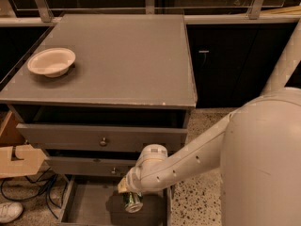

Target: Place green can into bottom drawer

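The green can point(133, 202) shows its shiny silver end below my wrist, over the open bottom drawer point(89, 204) at the frame's lower edge. My gripper point(130, 197) hangs from the white arm that reaches in from the right, right at the can and above the drawer's right half. The can seems to sit between the fingers, above a dark shadow on the drawer floor. The two upper drawers point(103, 138) with round knobs stand slightly pulled out above it.
A cream bowl point(51, 61) sits at the left of the grey cabinet top point(122, 60). A cardboard box point(19, 157), black cables point(28, 187) and a white shoe point(9, 212) lie on the floor to the left. A dark cupboard point(225, 60) stands behind on the right.
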{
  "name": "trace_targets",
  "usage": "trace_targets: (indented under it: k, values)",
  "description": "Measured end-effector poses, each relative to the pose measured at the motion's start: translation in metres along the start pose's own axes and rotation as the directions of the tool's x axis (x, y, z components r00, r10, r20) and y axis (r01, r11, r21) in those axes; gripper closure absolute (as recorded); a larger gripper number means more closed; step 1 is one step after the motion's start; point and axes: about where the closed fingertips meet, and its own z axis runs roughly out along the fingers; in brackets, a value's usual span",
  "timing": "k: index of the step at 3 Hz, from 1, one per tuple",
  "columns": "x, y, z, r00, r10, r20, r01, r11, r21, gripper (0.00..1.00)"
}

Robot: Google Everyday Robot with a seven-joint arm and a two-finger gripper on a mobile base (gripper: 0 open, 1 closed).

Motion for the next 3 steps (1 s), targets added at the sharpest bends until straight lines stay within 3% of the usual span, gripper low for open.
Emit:
trace_targets:
  k: [1,3]
  values:
    - [-0.003,0.003,-0.001,0.998,-0.057,0.025,0.058,0.9983,-0.002,1.0]
    - [0.007,-0.002,0.03,0.998,-0.07,-0.004,0.069,0.9951,-0.07,1.0]
